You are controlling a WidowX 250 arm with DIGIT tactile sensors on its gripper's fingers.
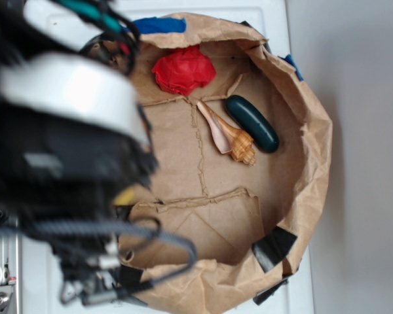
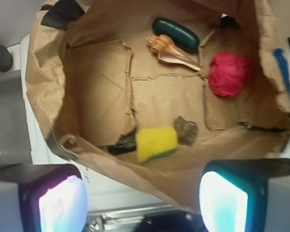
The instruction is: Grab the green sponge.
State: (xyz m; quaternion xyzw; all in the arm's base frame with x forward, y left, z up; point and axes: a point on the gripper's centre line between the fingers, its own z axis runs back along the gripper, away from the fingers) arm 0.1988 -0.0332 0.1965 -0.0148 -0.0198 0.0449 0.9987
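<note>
Tool [image 2: 142,198] hangs wide open — empty — above the green sponge [image 2: 156,143] inside the paper bag [image 2: 43,87].

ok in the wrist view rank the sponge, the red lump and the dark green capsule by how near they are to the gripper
From the gripper:
1. The green sponge, just ahead of the fingertips, near the bag's close wall.
2. The red lump, farther in, to the right.
3. The dark green capsule, at the far end beside the shell.

Pale grey wall [image 1: 360,131] beside a white tabletop [image 1: 275,19].
</note>
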